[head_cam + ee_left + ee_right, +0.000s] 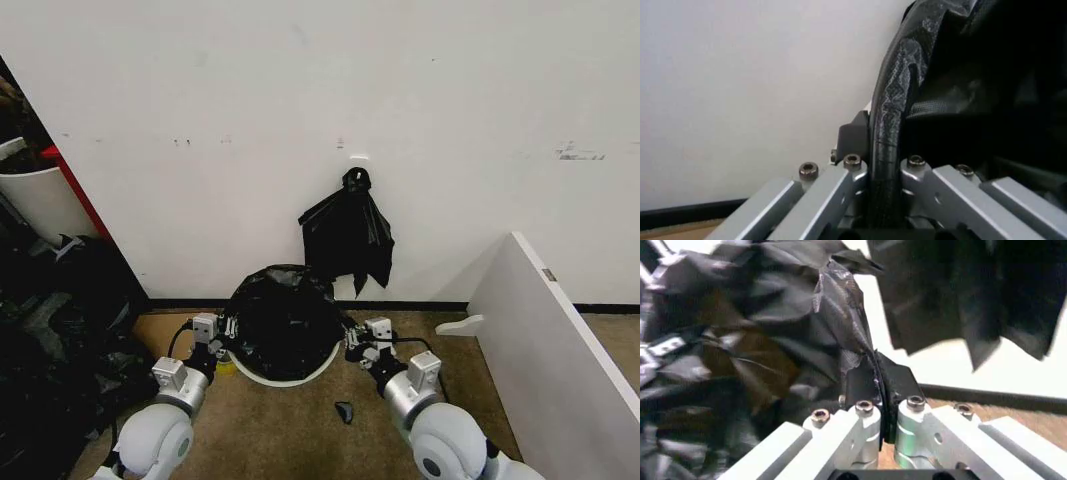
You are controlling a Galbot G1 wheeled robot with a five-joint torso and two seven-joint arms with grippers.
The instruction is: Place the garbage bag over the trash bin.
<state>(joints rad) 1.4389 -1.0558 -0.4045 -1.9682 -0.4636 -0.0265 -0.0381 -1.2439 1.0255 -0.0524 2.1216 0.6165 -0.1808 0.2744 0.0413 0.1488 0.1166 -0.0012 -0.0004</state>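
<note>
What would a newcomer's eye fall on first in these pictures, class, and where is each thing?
First, the glossy black garbage bag draped over the white trash bin on the floor by the wall, pinched at either side by the left gripper and right gripper. Next, the smaller knotted black bag hanging on the wall just above.

Looks like a storage or utility corner indoors: scuffed white wall (pixel 300 90) with black baseboard (pixel 430 305), brown carpet floor (pixel 290 430), dark clutter heap (pixel 50 330) at left, white panel (pixel 560 340) leaning lower right.
</note>
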